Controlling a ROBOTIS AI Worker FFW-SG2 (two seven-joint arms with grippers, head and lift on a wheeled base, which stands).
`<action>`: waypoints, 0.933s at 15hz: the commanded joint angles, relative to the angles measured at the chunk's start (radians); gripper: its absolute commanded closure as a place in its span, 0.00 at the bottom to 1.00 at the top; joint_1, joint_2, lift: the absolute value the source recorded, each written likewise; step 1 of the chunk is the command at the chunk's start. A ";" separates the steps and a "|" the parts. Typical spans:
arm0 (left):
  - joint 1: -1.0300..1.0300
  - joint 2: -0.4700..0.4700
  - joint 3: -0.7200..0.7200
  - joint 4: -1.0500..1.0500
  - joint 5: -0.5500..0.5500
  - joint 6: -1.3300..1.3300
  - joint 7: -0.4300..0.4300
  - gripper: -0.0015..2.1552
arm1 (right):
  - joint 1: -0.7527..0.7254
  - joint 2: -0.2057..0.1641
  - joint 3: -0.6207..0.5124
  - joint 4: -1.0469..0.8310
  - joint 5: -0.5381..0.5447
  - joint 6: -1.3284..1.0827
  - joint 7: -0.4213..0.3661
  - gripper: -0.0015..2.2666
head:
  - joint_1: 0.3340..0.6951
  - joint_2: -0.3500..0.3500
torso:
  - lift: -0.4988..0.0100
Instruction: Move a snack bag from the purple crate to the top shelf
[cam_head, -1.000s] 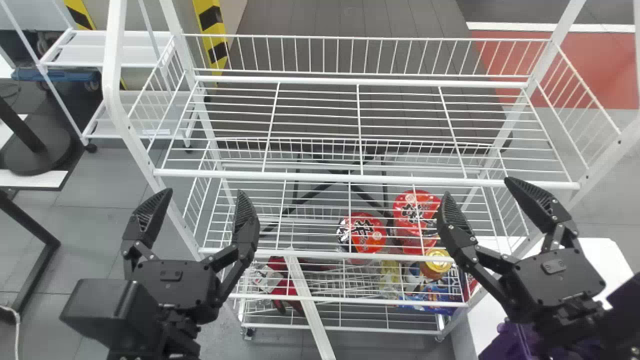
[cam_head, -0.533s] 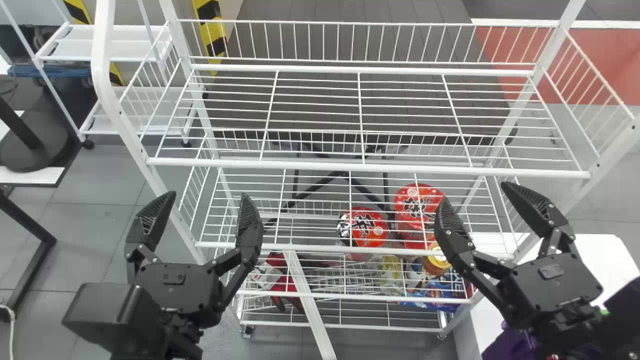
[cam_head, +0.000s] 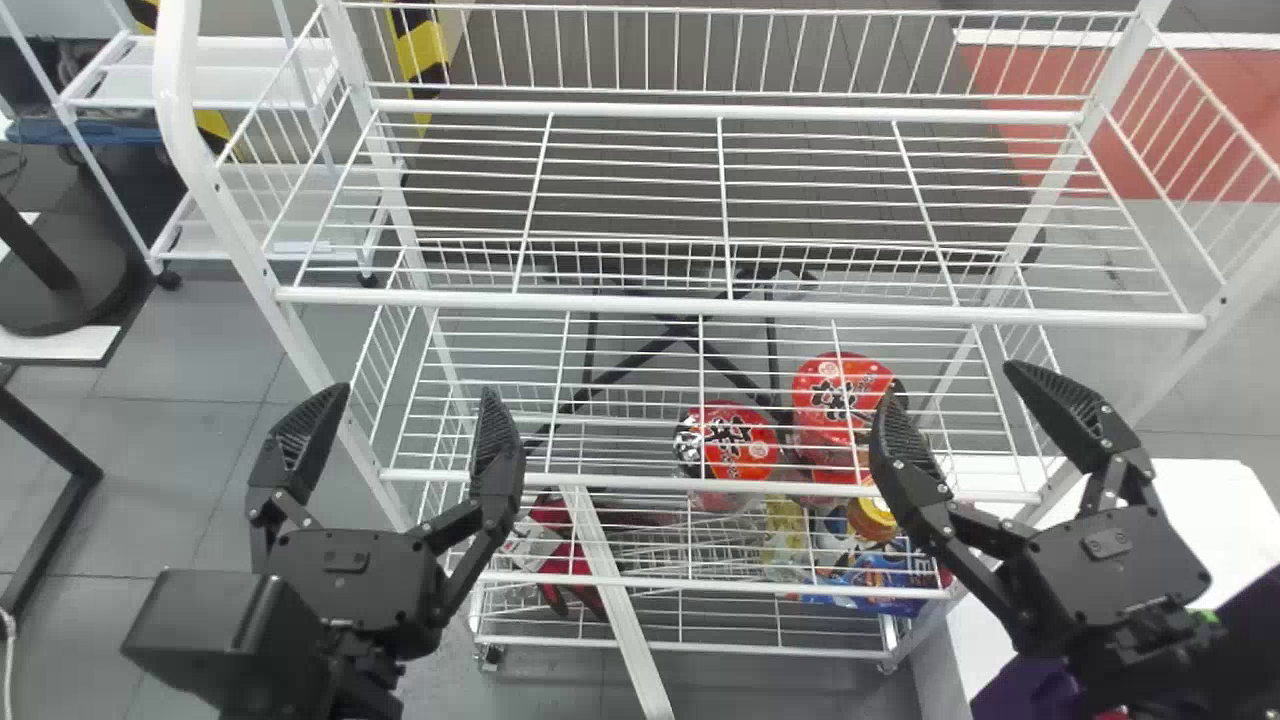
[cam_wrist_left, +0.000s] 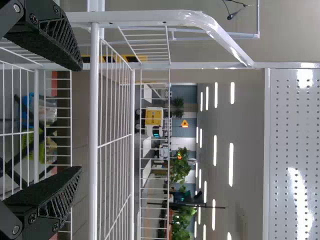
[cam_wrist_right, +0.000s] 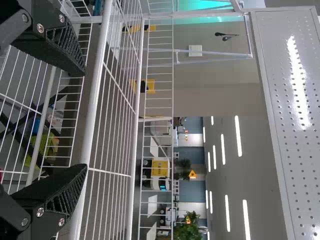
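Head view first: the left gripper (cam_head: 408, 400) is on the near side of the top shelf (cam_head: 740, 307), towards its left front corner, fingers spread wide. The right gripper (cam_head: 956, 388) is near the right front corner, also open, nothing between its fingers. Down at the near part of the white table (cam_head: 1200, 500), there's the purple crate (cam_head: 1035, 688), close by the right arm. The snack bag? By the task it should be in there; I can't pick it out. Red-lidded bowls (cam_head: 735, 440) sit lower in the rack, below the top shelf.

Over to the left wrist view: fingers well apart, empty, with the shelf's wire sides beyond.

And the right wrist view: same story, open and holding nothing. So, by my reading, no delivery yet: the grasp, the lift and the placing inside the shelf's front edge are all left to do.
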 joint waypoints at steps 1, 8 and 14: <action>-0.002 0.000 0.002 0.003 0.001 0.000 0.002 0.05 | 0.000 0.001 -0.005 0.001 -0.002 -0.002 0.000 0.08 | 1.00 0.51 | 0.61; -0.010 0.000 0.002 0.012 0.001 -0.003 0.003 0.05 | 0.000 0.001 -0.023 0.004 -0.018 -0.015 0.000 0.08 | 1.00 0.50 | 0.55; -0.011 -0.002 -0.001 0.012 0.001 -0.006 0.005 0.05 | 0.003 0.001 -0.043 0.000 -0.031 -0.011 0.003 0.08 | 1.00 0.48 | 0.51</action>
